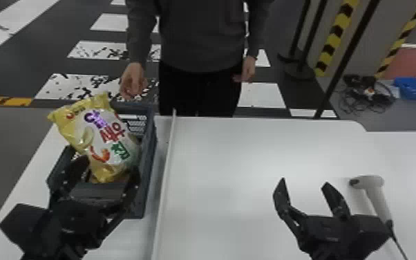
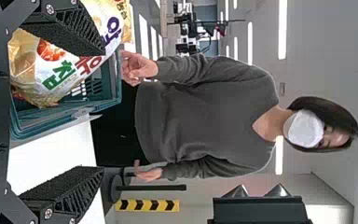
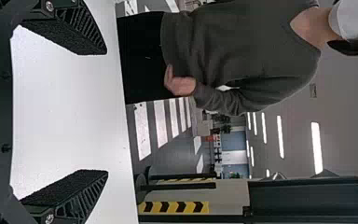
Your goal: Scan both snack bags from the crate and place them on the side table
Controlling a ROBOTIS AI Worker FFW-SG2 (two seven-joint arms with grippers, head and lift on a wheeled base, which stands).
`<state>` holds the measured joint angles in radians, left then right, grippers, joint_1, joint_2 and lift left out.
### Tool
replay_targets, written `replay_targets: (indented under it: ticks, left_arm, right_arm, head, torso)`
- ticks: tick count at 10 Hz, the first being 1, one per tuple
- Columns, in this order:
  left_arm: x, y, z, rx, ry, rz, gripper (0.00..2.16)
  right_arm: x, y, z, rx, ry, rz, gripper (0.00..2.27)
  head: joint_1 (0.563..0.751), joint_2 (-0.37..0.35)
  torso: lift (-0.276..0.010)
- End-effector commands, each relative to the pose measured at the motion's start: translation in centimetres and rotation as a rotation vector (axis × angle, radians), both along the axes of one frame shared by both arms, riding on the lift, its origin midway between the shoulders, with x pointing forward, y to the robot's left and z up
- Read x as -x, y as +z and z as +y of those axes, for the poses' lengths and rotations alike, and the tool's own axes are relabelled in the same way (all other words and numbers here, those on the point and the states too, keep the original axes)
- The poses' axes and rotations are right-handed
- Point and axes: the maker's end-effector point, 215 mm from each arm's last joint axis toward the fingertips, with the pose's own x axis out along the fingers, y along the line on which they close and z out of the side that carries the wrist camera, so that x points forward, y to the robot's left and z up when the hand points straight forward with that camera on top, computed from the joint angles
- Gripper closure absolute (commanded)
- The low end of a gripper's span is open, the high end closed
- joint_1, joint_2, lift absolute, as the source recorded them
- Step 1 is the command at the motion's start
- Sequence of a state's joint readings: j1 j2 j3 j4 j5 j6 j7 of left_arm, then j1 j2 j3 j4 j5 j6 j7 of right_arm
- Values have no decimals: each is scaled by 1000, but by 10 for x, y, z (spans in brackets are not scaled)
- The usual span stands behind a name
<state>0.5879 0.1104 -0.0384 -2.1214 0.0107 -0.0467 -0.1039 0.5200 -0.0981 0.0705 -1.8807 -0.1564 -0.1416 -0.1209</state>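
My left claw (image 1: 109, 169) is spread short of the near end of the snack bag (image 1: 105, 138), tilted in the crate (image 1: 151, 155); my right claw (image 1: 304, 183) is spread too. Closing off-centre could push the bag aside; squeezing hard might burst it. Its long axis slants from near right to far left.

See tangled black cables (image 1: 366, 98) on floor (image 1: 394, 121), blue item (image 1: 413, 89) just beside. Note black stanchion base (image 1: 299, 72) near yellow-black stripes (image 1: 335, 38).
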Motion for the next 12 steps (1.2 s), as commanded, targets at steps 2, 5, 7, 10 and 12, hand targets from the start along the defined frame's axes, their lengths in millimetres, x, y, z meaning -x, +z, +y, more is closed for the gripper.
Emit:
replay_targets:
  ticks: [2,5,7,10,12]
  left_arm:
    - [-2,3,13,-1,22,-4,124]
    - [-12,16,42,31,41,-28,181]
    - [-24,21,83,67,95,-14,201]
    - [-42,14,129,127,149,35,201]
    - [-60,8,144,167,151,56,201]
  right_arm:
    - [-1,0,0,0,0,1,80]
    - [0,-3,0,1,1,9,80]
    - [-1,-3,1,3,1,10,80]
    - [-3,-1,1,6,3,7,80]
    - [-3,-2,1,5,3,10,80]
  head:
    - [695,-57]
    - [695,-28]
    - [695,-5]
    - [695,70]
    - [695,103]
  torso:
    - [-95]
    - [-95]
    - [-95]
    - [-95]
    - [-95]
